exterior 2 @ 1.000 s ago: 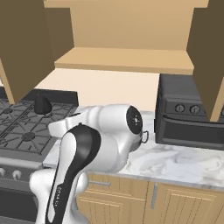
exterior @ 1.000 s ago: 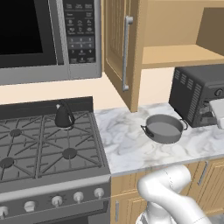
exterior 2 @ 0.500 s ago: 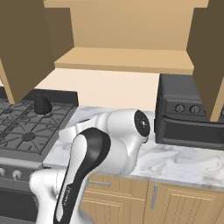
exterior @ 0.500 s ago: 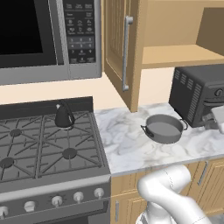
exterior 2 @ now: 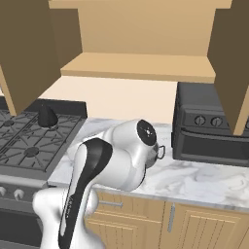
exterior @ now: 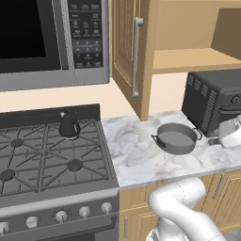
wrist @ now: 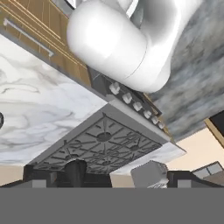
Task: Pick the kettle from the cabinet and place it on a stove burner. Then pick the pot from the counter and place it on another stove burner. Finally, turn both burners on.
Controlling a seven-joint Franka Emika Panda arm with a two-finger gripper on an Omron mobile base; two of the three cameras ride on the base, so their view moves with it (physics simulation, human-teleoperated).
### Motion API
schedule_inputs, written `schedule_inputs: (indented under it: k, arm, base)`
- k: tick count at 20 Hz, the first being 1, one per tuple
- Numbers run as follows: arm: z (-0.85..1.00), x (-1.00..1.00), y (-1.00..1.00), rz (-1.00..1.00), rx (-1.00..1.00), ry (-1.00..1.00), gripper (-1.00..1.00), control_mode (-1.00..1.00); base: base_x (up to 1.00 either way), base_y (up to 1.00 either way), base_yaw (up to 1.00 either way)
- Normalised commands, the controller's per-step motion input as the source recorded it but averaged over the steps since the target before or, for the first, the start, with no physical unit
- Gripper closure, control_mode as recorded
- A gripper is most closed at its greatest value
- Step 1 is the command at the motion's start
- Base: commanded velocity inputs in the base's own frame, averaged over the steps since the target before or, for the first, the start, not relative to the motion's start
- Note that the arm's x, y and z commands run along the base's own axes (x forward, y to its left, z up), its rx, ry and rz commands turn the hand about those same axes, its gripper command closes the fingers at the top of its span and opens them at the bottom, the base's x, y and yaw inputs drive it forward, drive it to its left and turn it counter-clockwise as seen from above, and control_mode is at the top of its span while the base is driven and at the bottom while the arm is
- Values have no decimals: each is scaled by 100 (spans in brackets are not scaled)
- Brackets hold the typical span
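The black kettle [exterior: 69, 124] stands on the back right burner [exterior: 70, 136] of the range; it also shows as the kettle [exterior 2: 47, 115] and upside down as the kettle [wrist: 75, 170]. On the marble counter [exterior: 136, 155] sits the grey pot [exterior: 176, 138], mostly hidden by my arm in the right base view. My gripper [exterior: 229, 135] hovers to the right of the pot, in front of the toaster oven, open and empty. In the hand view its dark fingertips [wrist: 186, 177] stand wide apart. The cabinet [exterior: 197, 59] is open, its shelf bare.
The open cabinet door with its bar handle [exterior: 136, 56] hangs above the counter's left end. A black toaster oven [exterior: 214, 106] fills the back right of the counter. A free front burner [exterior: 75, 164] lies near the silver knobs [exterior: 84, 212]. The microwave [exterior: 47, 42] hangs over the range.
My hand has sunk a little in front of the toaster oven, and my elbow has swung right in the right base view. Kettle and pot have not moved.
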Motion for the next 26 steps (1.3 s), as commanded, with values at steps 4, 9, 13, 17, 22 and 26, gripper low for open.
schedule_inputs:
  k: [4, 9, 13, 17, 22, 26]
  arm:
    - [-46, 33, -12, 10, -16, -6, -100, -100]
    - [-42, 33, -19, 13, -15, -9, -100, -100]
    - [-22, 30, -19, 18, -14, -11, -100, -100]
    - [-7, 27, -16, 21, -14, -10, -100, -100]
    - [-4, 23, -16, 23, -12, -8, -100, -100]
    - [-9, 12, -16, 22, -12, -7, -100, -100]
  base:
    - [0, 0, 0]
    - [0, 0, 0]
    - [0, 0, 0]
    - [0, 0, 0]
    - [0, 0, 0]
    - [0, 0, 0]
